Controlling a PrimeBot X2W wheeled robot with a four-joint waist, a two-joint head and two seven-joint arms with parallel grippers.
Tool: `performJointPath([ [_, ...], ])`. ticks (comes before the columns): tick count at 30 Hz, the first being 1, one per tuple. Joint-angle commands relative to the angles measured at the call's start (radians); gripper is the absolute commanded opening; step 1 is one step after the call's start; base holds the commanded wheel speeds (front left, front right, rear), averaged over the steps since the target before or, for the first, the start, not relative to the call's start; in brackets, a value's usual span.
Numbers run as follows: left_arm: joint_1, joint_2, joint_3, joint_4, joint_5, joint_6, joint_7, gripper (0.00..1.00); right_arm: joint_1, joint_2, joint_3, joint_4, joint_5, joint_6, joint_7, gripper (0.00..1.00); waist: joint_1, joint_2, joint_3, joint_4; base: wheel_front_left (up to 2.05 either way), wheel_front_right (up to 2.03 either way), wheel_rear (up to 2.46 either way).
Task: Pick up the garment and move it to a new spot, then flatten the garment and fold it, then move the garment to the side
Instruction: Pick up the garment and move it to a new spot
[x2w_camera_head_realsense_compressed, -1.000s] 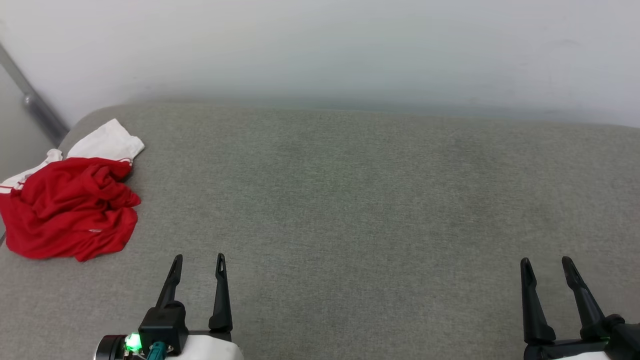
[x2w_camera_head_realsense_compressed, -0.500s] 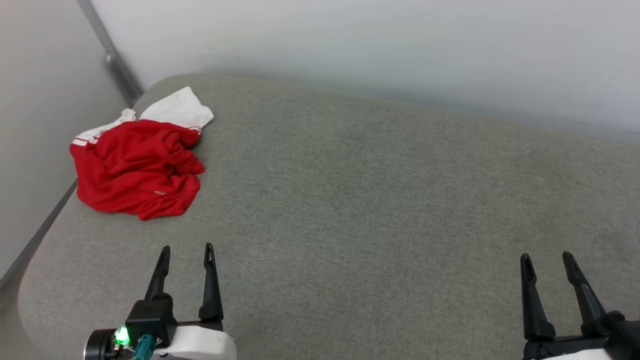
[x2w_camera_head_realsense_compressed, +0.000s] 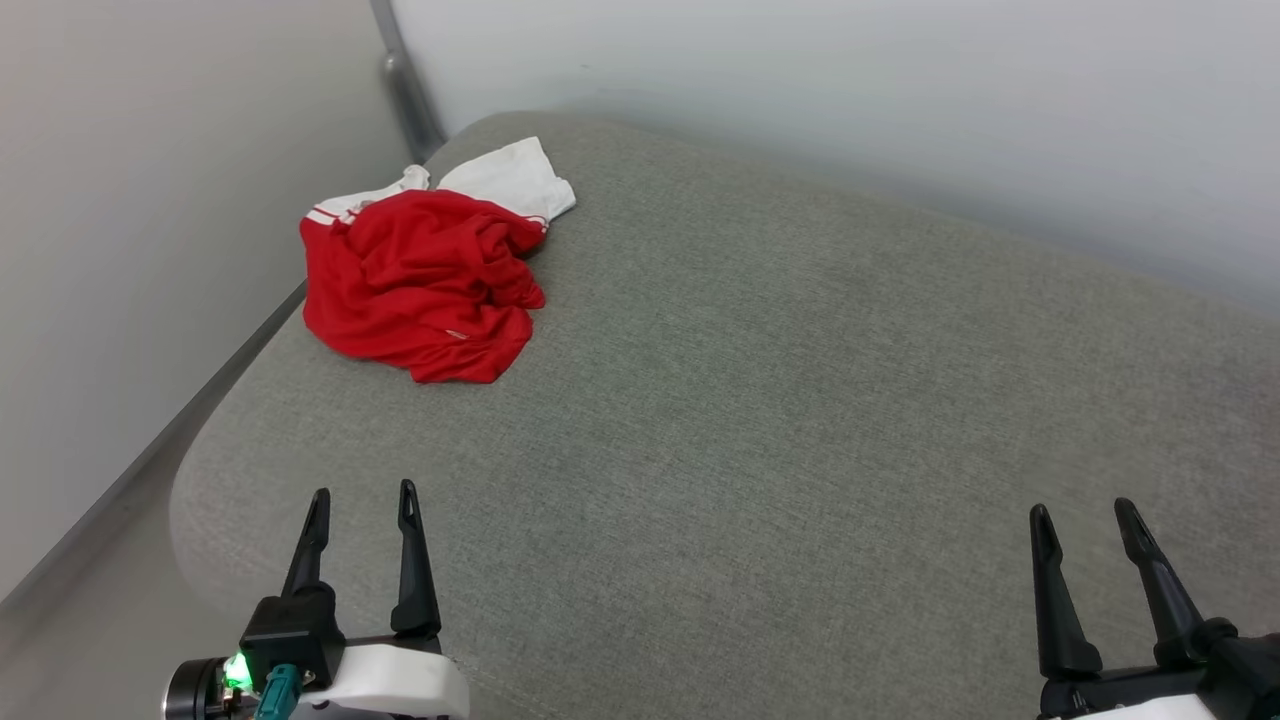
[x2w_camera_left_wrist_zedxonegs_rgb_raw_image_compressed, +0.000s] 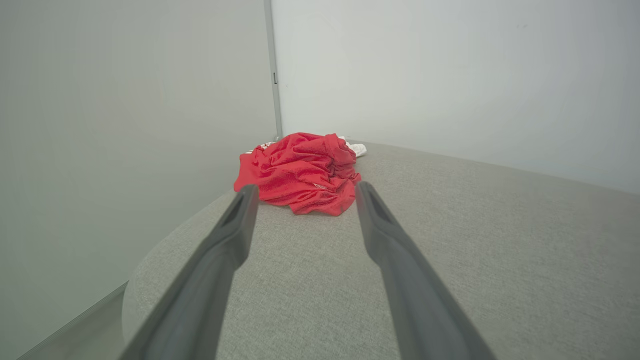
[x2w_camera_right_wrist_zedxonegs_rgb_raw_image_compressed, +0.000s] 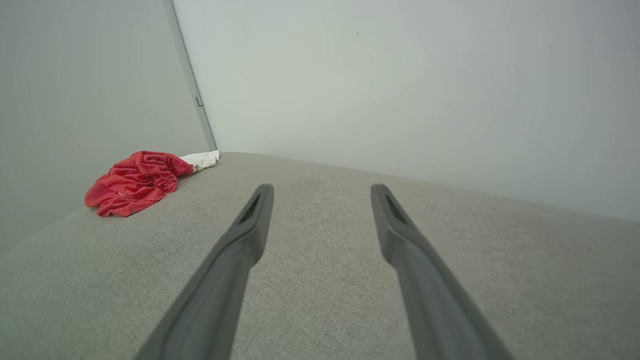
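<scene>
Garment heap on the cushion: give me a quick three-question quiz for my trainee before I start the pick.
1. True or false: the garment lies crumpled near the grey cushion's far left corner.
2. The left end effector is: A) shut on the garment, B) open and apart from it, C) pressing it flat.
3. Fill in: the sleeve at the heap's far edge is ____.
Key: 1 true; 2 B; 3 white.
</scene>
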Motion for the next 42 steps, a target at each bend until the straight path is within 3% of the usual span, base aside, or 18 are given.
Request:
performJointPath([
  [1,-0.006,-0.001,0.0,0.0,-0.004,0.004,-0.003,1.0,-0.009,0.001,0.0,-0.003,-0.008,-0.001,-0.002,1.0,0.0,0.0,0.0,0.018,0.0,0.0,0.0],
  [11,-0.012,-0.001,0.021,-0.01,-0.005,0.001,-0.003,1.0,-0.009,0.001,0.006,0.002,-0.012,-0.001,-0.002,1.0,0.0,0.0,0.001,0.03,0.0,0.0,0.0],
  [18,-0.128,0.034,0.081,0.02,-0.011,-0.095,-0.003,1.0,-0.032,0.001,0.011,-0.004,-0.027,-0.001,-0.002,1.0,0.0,0.0,0.036,0.006,0.0,0.0,0.0],
  [25,-0.382,0.118,0.189,0.086,-0.036,-0.17,-0.003,1.0,-0.093,0.001,-0.003,-0.033,-0.08,-0.001,-0.002,1.0,0.0,0.0,0.149,-0.05,0.0,0.0,0.0],
  [35,-0.726,0.273,0.253,0.228,-0.051,-0.209,0.002,1.0,-0.172,0.001,-0.02,-0.103,-0.135,-0.001,-0.002,1.0,0.0,0.0,0.326,-0.143,0.0,0.0,0.0],
  [42,-0.919,0.401,0.239,0.383,-0.101,-0.234,0.164,1.0,-0.22,0.001,-0.033,-0.176,-0.156,-0.001,-0.002,1.0,0.0,0.0,0.428,-0.181,0.0,0.0,0.0],
])
